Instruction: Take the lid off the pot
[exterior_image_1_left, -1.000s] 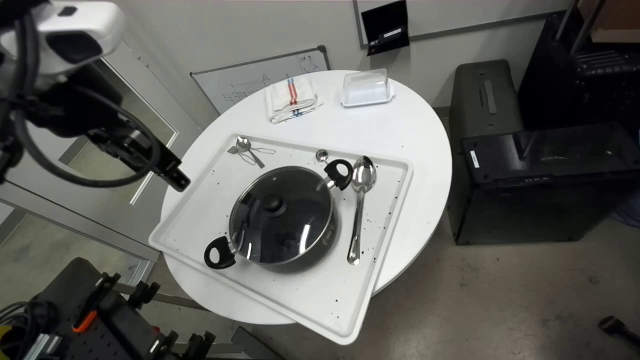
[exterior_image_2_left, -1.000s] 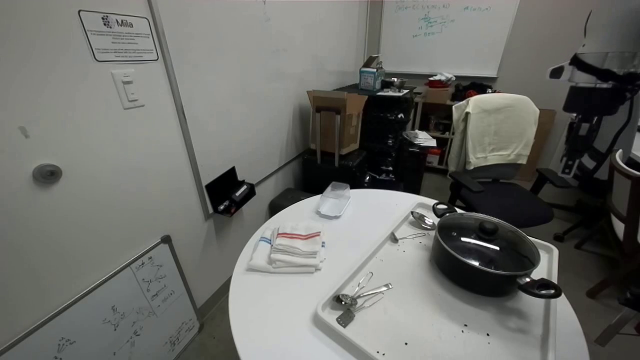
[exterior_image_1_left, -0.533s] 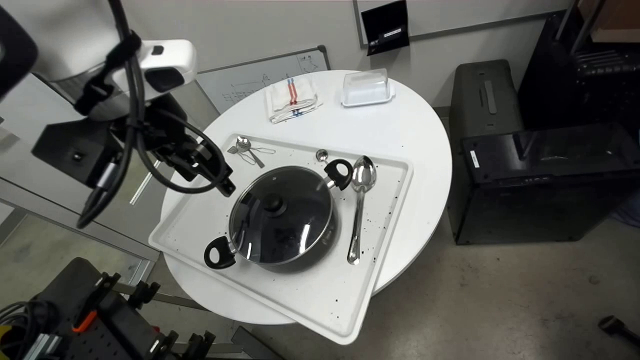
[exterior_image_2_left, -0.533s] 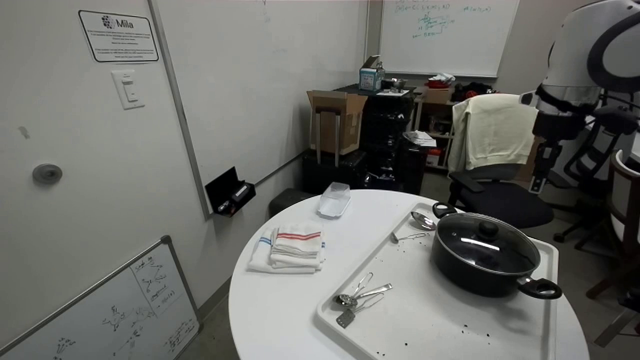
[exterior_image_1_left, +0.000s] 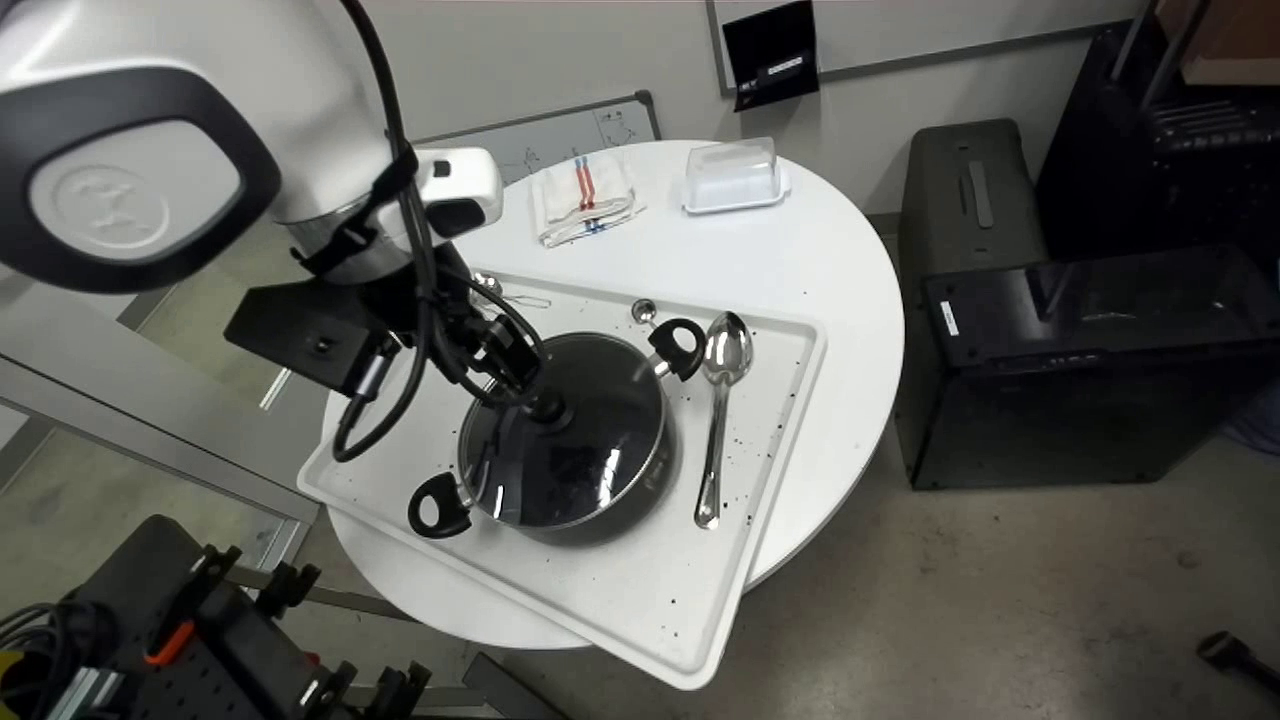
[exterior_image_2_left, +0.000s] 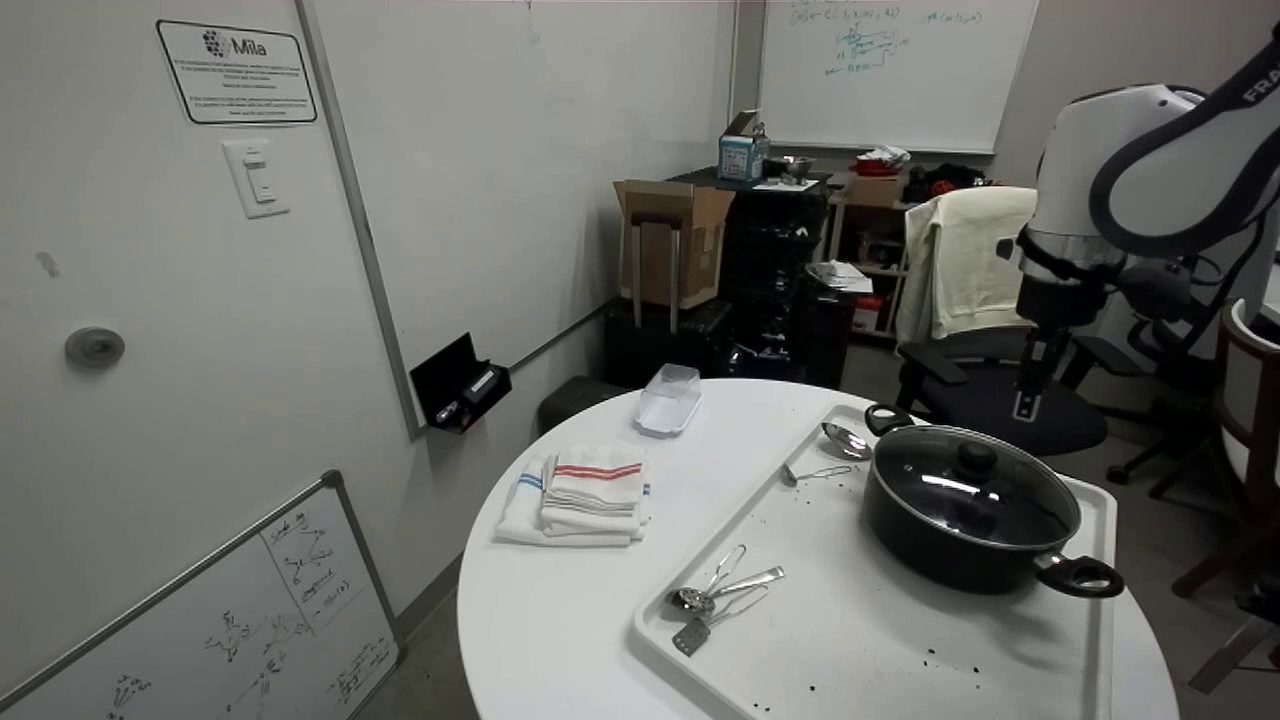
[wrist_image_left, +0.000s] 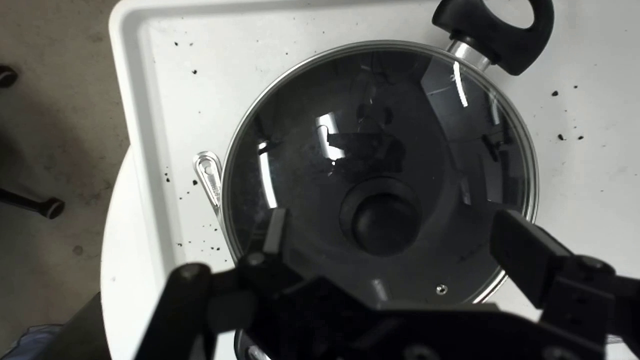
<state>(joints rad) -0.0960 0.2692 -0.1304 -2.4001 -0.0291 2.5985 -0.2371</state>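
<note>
The glass lid (exterior_image_1_left: 600, 440) with its metal rim and dark knob sits on the black pot (exterior_image_1_left: 657, 487), which stands on the white tray. Lid (exterior_image_2_left: 930, 490) and pot (exterior_image_2_left: 925, 548) also show in an exterior view, with the lid flat on the pot. In the wrist view the lid (wrist_image_left: 310, 185) fills the middle. Its knob (wrist_image_left: 386, 225) lies between my two spread fingers, apart from both. My gripper (wrist_image_left: 390, 234) is open and empty. In the exterior views the gripper (exterior_image_1_left: 525, 388) (exterior_image_2_left: 1027, 405) is above the lid's level, and its fingers overlap the knob's edge in one picture.
The white tray (exterior_image_1_left: 380, 480) lies on a round white table (exterior_image_1_left: 840, 300). A large spoon (exterior_image_1_left: 718, 420) lies beside the pot, and small utensils (exterior_image_2_left: 715, 600) lie at the tray's corner. Folded towels (exterior_image_1_left: 585, 195) and a clear-lidded dish (exterior_image_1_left: 735, 178) stand farther back. Pot handles (exterior_image_1_left: 440, 507) stick out.
The arm has moved in over the table. In both exterior views the gripper has come lower and closer to the lid's knob. The pot and lid have not moved.
</note>
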